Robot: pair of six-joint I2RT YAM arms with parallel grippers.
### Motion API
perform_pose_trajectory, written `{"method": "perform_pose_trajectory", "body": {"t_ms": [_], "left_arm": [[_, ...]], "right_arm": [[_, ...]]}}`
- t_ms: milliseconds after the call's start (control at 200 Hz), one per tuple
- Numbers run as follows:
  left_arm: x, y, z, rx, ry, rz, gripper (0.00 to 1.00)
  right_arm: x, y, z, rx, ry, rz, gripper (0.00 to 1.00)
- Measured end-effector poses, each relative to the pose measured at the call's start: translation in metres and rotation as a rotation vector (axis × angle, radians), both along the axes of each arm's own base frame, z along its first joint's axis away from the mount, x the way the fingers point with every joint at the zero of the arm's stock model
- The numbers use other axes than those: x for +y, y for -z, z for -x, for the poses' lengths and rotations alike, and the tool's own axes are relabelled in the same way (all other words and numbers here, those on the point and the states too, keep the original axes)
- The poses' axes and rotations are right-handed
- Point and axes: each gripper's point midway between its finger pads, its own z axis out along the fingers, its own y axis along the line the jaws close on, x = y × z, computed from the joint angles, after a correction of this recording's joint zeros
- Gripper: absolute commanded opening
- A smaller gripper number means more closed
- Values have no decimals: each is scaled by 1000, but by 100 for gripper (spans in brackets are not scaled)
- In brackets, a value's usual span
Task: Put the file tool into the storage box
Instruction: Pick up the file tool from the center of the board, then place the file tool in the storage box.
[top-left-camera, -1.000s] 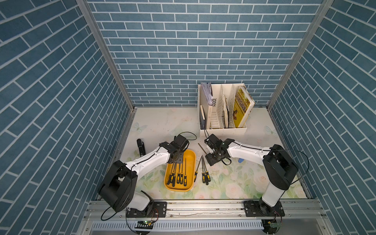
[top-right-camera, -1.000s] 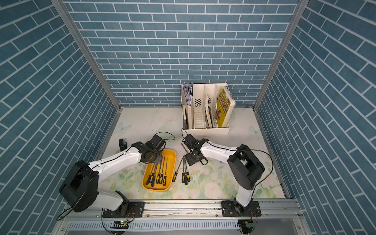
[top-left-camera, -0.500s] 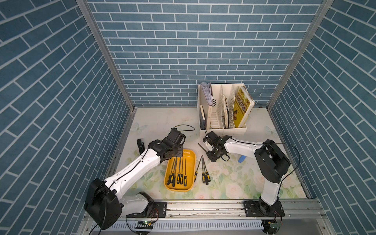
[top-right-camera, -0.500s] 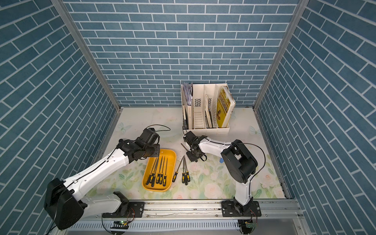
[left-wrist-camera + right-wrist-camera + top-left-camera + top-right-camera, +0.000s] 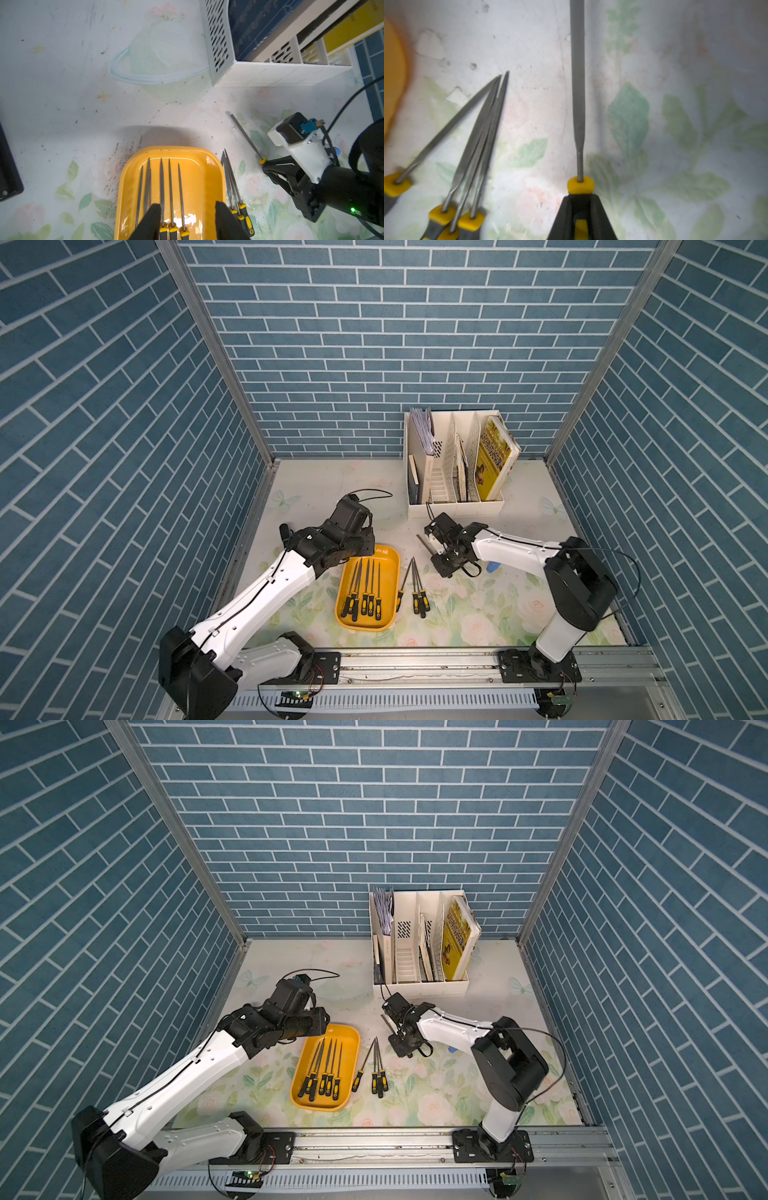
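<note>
Right wrist view: the right hand [image 5: 580, 216] is clamped on the handle of a file [image 5: 577, 83] on the bench [image 5: 316, 489] right of the box [image 5: 388, 572], evidently to carry it there. The left hand [image 5: 188, 207] hangs half-open and empty over the box.

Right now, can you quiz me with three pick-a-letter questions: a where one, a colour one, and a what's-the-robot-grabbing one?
1. Where do the loose files lie? A in the white organiser; B on the table beside the storage box; C on an arm.
2. What colour is the storage box? A blue; B green; C yellow-orange.
3. The right end effector is: A shut on a file; B open and empty; C holding a book.
Answers: 1 B, they lie on the table next to its rim. 2 C, both top views show it yellow-orange. 3 A, the right wrist view shows it pinching the handle.
</note>
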Motion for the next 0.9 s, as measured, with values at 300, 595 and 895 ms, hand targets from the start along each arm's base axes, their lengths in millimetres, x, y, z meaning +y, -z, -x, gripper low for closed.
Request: {"method": "perform_pose_trajectory", "body": {"t_ms": [300, 595, 895], "left_arm": [[-21, -18, -5, -53, -41, 236, 61], [-29, -18, -8, -49, -98, 364, 61], [-30, 1, -5, -18, -132, 403, 61]], "right_arm": [[30, -76, 48, -107, -39, -222, 0], [60, -73, 99, -46, -75, -299, 0], [73, -79, 108, -46, -63, -348, 0]]}}
